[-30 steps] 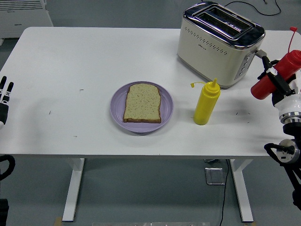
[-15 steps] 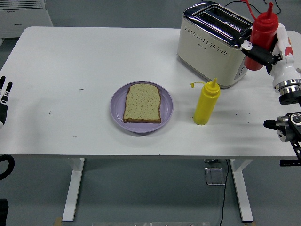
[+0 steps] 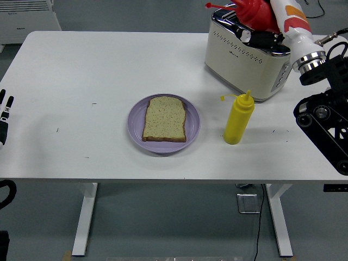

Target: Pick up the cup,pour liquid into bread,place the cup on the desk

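The right hand (image 3: 267, 33) is wrapped around a red plastic squeeze bottle (image 3: 254, 13), which stands in for the task's "cup". It holds the bottle high over the cream and chrome two-slot toaster (image 3: 253, 50) at the bench's far right corner. The bottle is tipped toward the left, its nozzle and small dangling cap pointing over the toaster's top. How many fingers close on the body cannot be made out, since the bottle hides most of them.

The slice of brown bread (image 3: 165, 118) lies flat on a round lilac plate (image 3: 136, 120) near the middle of the bench's near edge, well apart from the raised bottle. A yellow plastic squeeze bottle (image 3: 238, 118) stands upright between the plate and the toaster, just in the likely path of travel.

The red bottle is probably light and soft-walled, so a firm grip would push sauce out early. A hold around the mid-body looks best, with the squeeze kept gentle until the nozzle is over the bread. Smooth plastic may slip when tilted.

The left hand (image 3: 4, 115) rests at the white bench's (image 3: 81, 70) left edge, fingers extended and empty.
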